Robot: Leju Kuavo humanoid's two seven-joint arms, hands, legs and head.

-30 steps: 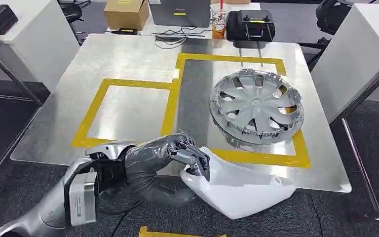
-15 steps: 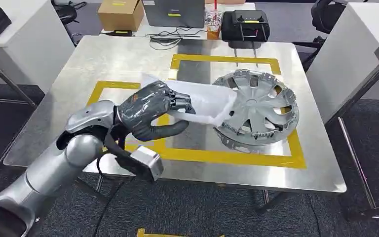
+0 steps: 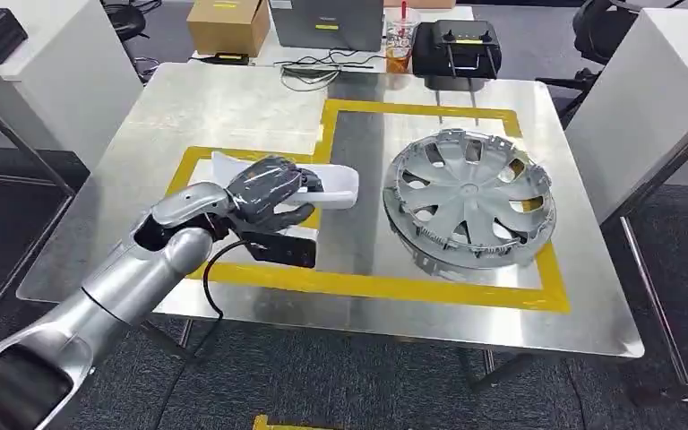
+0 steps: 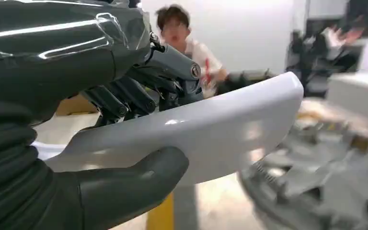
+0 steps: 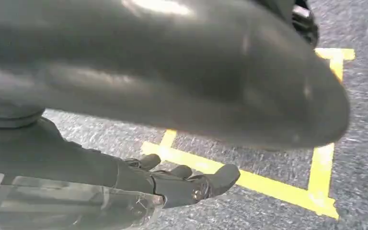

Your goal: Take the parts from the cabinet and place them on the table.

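My left hand (image 3: pixel 264 188) grips a long white plastic part (image 3: pixel 333 189) and holds it low over the metal table (image 3: pixel 233 98), above the left yellow-taped rectangle (image 3: pixel 188 170). In the left wrist view the thumb (image 4: pixel 139 177) lies under the white part (image 4: pixel 220 129) and the dark fingers (image 4: pixel 124 98) wrap over its top. A silver wheel cover (image 3: pixel 468 199) lies inside the right yellow rectangle, just to the right of the part's tip. My right hand (image 5: pixel 177 184) hangs over grey carpet with yellow floor tape, holding nothing, fingers loosely apart.
At the table's far edge stand a cardboard box (image 3: pixel 228 24), a grey device (image 3: pixel 326 22), a drink cup (image 3: pixel 400 40), a black case (image 3: pixel 455 45) and loose cables (image 3: pixel 318 67). White tables flank both sides. A person (image 4: pixel 182 43) is beyond the table.
My left arm has lifted the white part from below the table's near edge up and forward, over the left yellow rectangle. The camera has shifted slightly too.
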